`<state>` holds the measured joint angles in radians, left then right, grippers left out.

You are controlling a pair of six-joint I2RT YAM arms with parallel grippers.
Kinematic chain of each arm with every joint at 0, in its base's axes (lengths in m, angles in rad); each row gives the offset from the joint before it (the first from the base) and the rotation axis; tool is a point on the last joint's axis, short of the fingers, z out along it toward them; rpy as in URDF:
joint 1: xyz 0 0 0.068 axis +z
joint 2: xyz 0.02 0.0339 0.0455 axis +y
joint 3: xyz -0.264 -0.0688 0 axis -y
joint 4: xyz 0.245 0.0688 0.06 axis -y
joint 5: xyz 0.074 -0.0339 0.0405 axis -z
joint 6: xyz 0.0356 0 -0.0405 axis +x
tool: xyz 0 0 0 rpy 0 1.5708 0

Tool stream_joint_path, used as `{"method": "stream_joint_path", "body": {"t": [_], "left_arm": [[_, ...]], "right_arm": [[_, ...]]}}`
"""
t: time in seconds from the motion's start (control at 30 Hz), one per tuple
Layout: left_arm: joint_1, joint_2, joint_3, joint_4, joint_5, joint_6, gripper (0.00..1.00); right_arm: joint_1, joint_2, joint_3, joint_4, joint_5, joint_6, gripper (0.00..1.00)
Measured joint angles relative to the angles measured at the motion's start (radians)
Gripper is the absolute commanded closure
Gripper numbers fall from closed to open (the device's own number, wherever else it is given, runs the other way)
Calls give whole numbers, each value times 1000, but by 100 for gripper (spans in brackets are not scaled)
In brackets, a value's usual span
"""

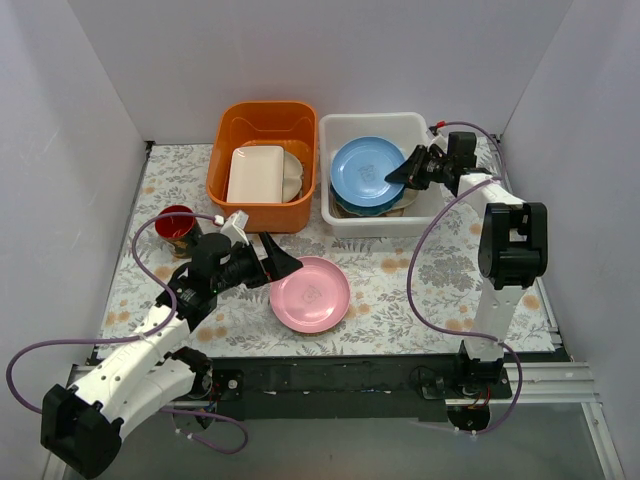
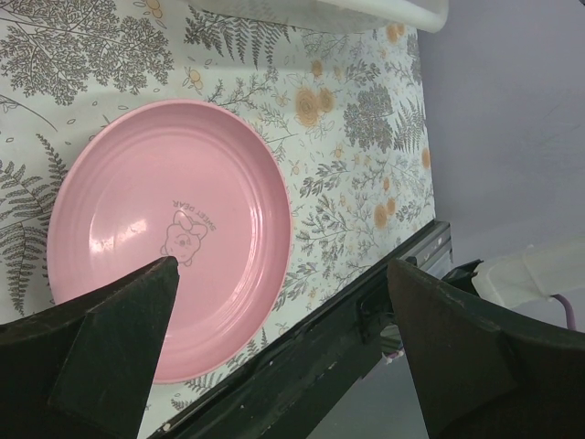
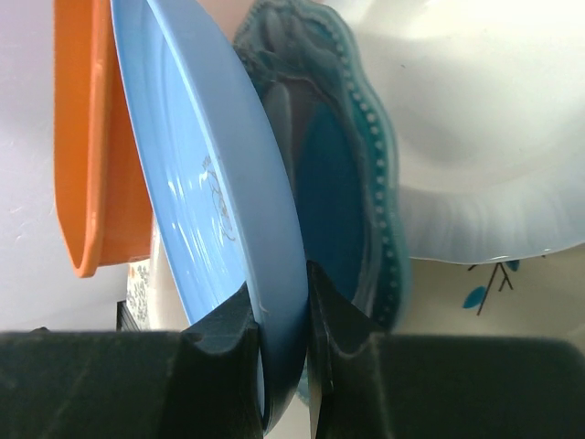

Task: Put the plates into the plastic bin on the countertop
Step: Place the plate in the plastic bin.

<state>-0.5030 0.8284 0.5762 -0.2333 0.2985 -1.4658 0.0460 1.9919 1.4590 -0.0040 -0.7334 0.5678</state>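
Over the white bin (image 1: 377, 224) at the back of the bench, just right of the middle (image 1: 400, 290), the right gripper (image 1: 405, 170) (image 3: 281, 311) is pinching the rim of a light blue plate (image 1: 367, 170) (image 3: 210, 183), one finger on each face of its edge. From where I stand the plate sits inside the bin's outline, above the other plates stacked there. In the wrist view a teal plate (image 3: 356, 183) with a beaded, scalloped rim lies right behind the blue one, and a white plate (image 3: 484, 155) shows beyond that. I cannot tell whether the blue plate is resting on the stack or just held clear of it.

Just left of the bin stands an orange tub (image 1: 262, 110) (image 3: 91, 137), the two side by side, with a cream rectangular dish (image 1: 255, 172) leaning inside the tub.

Nearer the front, the left gripper (image 1: 280, 265) (image 2: 281, 265) hangs with its fingers spread wide and nothing between them, just beside the left edge of a pink plate (image 1: 310, 293) (image 2: 169, 229). That plate lies flat on the flowered cloth, well apart from the bin, a small cartoon figure printed at its centre. A red cup (image 1: 177, 228) stands upright behind the left arm, near the cloth's left side.
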Motion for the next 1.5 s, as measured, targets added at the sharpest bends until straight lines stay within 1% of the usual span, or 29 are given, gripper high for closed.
{"method": "stream_joint_path", "body": {"t": [0.27, 0.47, 0.5, 0.57, 0.6, 0.67, 0.7, 0.73, 0.77, 0.87, 1.2, 1.5], "left_arm": [[0, 9, 0, 2, 2, 2, 2], [0, 28, 0, 2, 7, 3, 2], [0, 28, 0, 3, 7, 3, 2], [0, 28, 0, 4, 9, 3, 2], [0, 29, 0, 5, 9, 3, 2], [0, 28, 0, 9, 9, 3, 2], [0, 28, 0, 10, 9, 3, 2], [0, 28, 0, 10, 9, 3, 2], [0, 28, 0, 10, 9, 3, 2], [0, 28, 0, 10, 10, 3, 2], [0, 28, -7, 8, 8, 2, 2], [0, 28, -12, -26, -30, -7, 2]], "right_arm": [[0, 23, 3, -20, 22, -4, 98], [0, 23, 18, -52, 40, -26, 89], [0, 23, 18, -55, 45, -29, 83], [0, 23, 18, -63, 53, -37, 74], [0, 23, 18, -67, 57, -42, 66], [0, 23, 18, -74, 61, -47, 59], [0, 23, 18, -74, 63, -48, 52], [0, 23, 18, -74, 66, -47, 49], [0, 22, 18, -73, 66, -46, 44], [0, 11, 18, -77, 78, -47, 36], [0, -101, 19, -138, 148, -75, 25], [-1, -196, 19, -173, 209, -103, 20]]}}
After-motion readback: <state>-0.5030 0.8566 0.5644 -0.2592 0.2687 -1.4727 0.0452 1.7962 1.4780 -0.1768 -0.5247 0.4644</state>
